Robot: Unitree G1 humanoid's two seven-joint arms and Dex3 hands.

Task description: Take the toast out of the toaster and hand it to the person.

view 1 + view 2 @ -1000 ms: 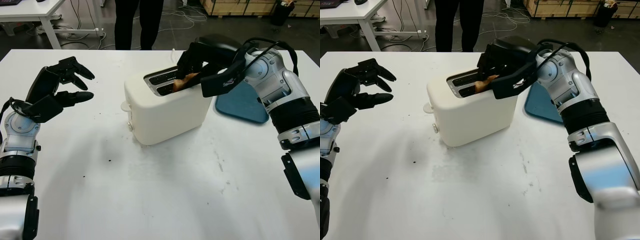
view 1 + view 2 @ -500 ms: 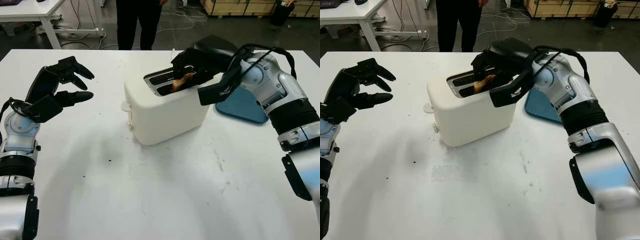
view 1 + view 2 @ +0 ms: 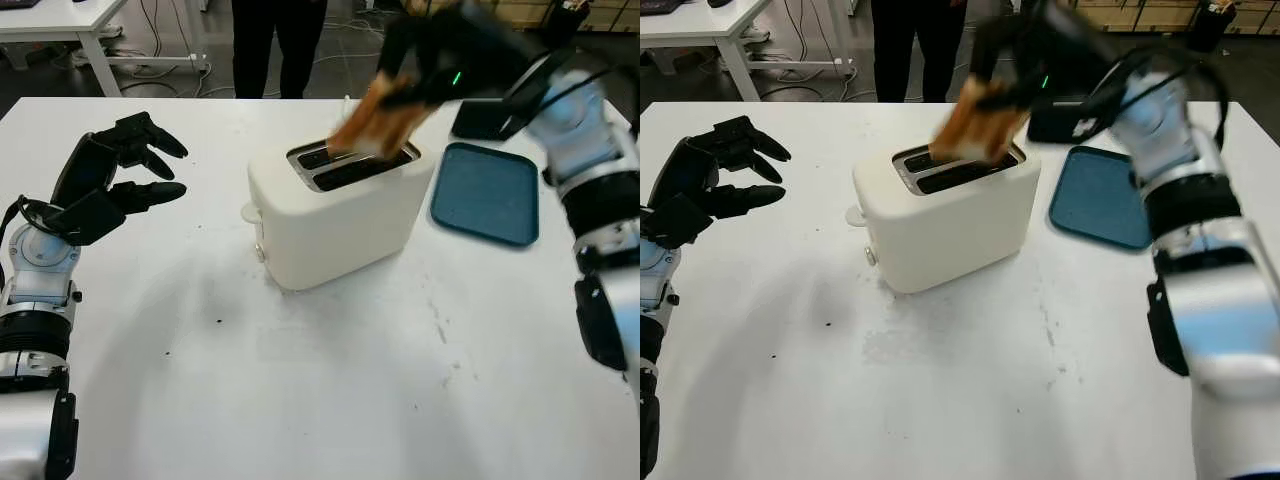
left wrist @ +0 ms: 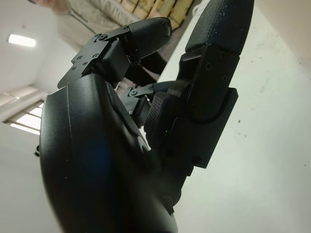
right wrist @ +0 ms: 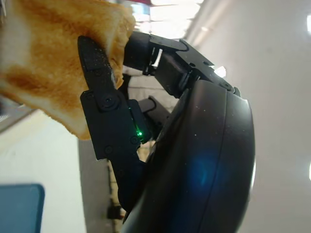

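Observation:
A slice of browned toast (image 3: 378, 122) hangs tilted in the air just above the slots of the white toaster (image 3: 335, 212), which stands mid-table. My right hand (image 3: 425, 62) is shut on the toast's upper end; in the right wrist view its black fingers (image 5: 104, 102) clamp the toast (image 5: 48, 63). My left hand (image 3: 120, 175) is open above the table's left side, away from the toaster. A person in dark trousers (image 3: 265, 45) stands beyond the far edge of the table.
A blue tray (image 3: 487, 192) lies on the white table (image 3: 330, 380) right of the toaster. A second white table (image 3: 60, 25) stands at the far left, with cables on the floor behind. Dark crumbs speck the table in front of the toaster.
My right hand has risen up and back from the toaster slot, pulling the toast out with it. The left hand has not moved.

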